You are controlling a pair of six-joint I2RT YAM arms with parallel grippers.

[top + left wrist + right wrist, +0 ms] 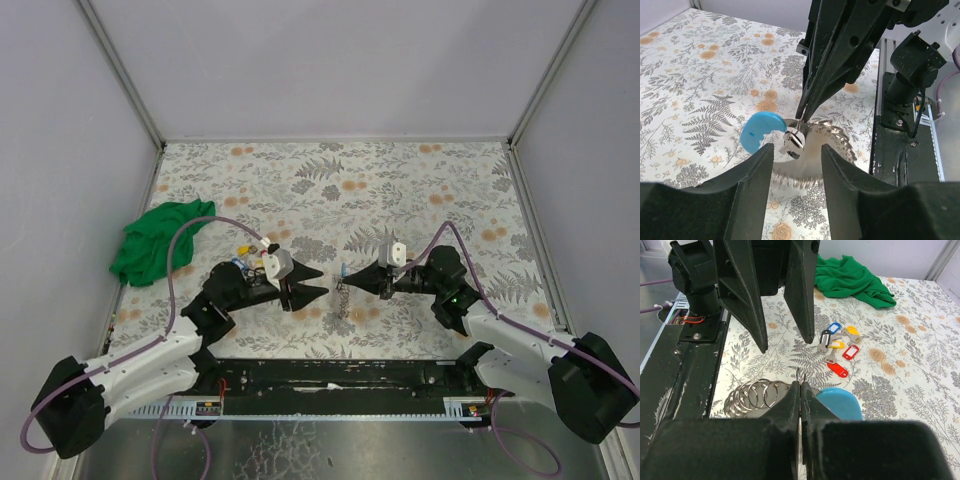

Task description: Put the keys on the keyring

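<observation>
The keyring (832, 137) is a silver loop strung with several small split rings (755, 395) and a light-blue piece (757, 131). It hangs well above the table. My right gripper (801, 385) is shut on its thin wire, also seen from above (343, 282). My left gripper (797, 150) faces it tip to tip, open, with nothing between its fingers (318, 281). The keys (839, 347), with red, yellow, blue and black tags, lie in a cluster on the table behind the left gripper, partly under the left arm (243, 260).
A crumpled green cloth (155, 240) lies at the left edge of the floral tablecloth (400, 190). A black rail (340, 375) carrying the arm bases runs along the near edge. Grey walls close in the back and both sides.
</observation>
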